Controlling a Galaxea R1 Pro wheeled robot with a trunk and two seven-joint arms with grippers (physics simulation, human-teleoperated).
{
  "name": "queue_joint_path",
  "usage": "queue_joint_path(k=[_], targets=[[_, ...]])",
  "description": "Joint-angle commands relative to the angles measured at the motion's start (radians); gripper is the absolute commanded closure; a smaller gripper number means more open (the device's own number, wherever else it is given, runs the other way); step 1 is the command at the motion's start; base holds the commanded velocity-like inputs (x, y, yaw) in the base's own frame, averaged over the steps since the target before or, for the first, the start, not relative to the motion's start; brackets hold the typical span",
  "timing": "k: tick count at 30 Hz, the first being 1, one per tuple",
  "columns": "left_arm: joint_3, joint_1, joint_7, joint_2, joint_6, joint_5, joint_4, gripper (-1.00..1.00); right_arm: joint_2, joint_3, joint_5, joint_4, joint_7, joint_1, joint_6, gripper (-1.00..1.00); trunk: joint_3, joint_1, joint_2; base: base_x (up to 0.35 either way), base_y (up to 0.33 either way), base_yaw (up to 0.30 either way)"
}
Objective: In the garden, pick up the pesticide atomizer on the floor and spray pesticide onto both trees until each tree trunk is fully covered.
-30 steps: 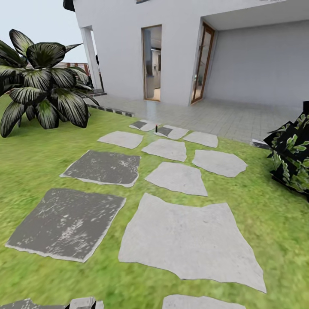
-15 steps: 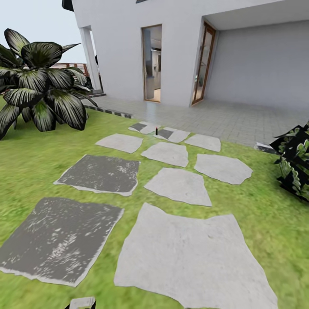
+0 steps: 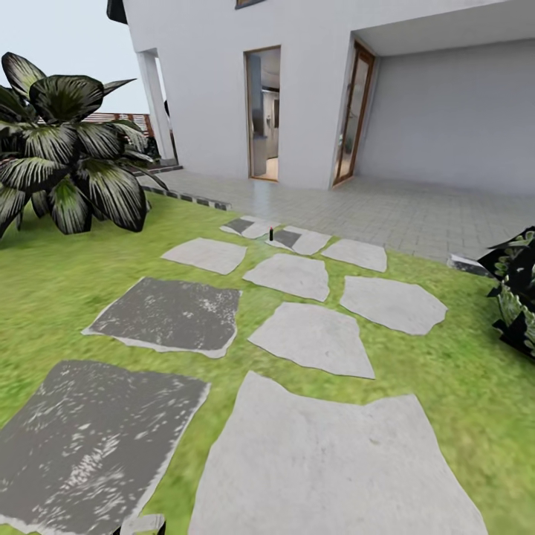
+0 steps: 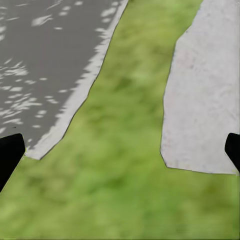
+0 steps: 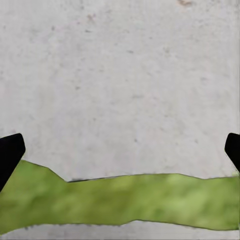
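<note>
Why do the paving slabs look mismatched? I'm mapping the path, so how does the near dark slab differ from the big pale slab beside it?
The dark slab is charcoal grey flecked with white; the pale slab is plain light grey. The dark slab lies toward the robot's left, the pale slab centre to right. The pale slab looks larger. Both lie flat in the lawn, parted by a grass strip.

Flat, even daylight, with no clear sun direction and almost no cast shadows on the lawn [image 3: 67, 267]. The recessed porch [image 3: 446, 111] sits slightly dimmer. Rendering is soft throughout (grass most of all), and both wrist views show smeared, blurry grass beside the paving stones [image 5: 120, 90].
</note>
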Motion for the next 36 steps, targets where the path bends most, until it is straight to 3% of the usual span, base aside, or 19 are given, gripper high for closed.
queue_joint_path(k=[1,36], targets=[[0.000,0.000,0.000,0.000,0.000,0.000,0.000,-1.00,0.000,0.000,0.000,0.000,0.000,0.000,0.000,-1.00,0.000,0.000,0.000,0.339,0.000,0.000],[0.000,0.000,0.000,0.001,0.000,-0.001,0.002,-1.00,0.000,0.001,0.001,0.000,0.002,0.000,0.002,-1.00,0.000,0.000,0.000,0.339,-0.007,0.000]])
